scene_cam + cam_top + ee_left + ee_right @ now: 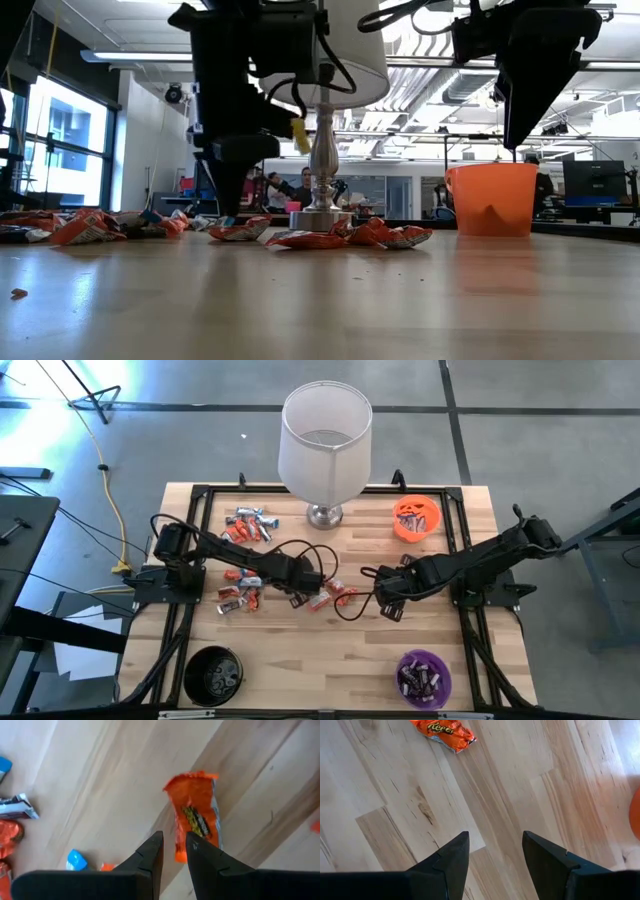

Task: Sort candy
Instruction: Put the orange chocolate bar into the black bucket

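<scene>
- Left claw low over mid-counter, jaws narrowed around one end of an orange-wrapped candy; wrapper between the tips, not visibly pinched, so grip unconfirmed.
- Right claw part open and empty above bare wood, another orange candy bar lying apart from it.
- More candy scattered on the counter's left half, some already in the orange bowl and purple bowl; black bowl at the near left corner.
- Best handled, by the look of it: centre the wrapper deeper between the tips before closing, lift straight up clear of neighbouring pieces near the lamp, then carry to the orange bowl.
- Risk: crinkly foil slipping from an end-only pinch.
</scene>
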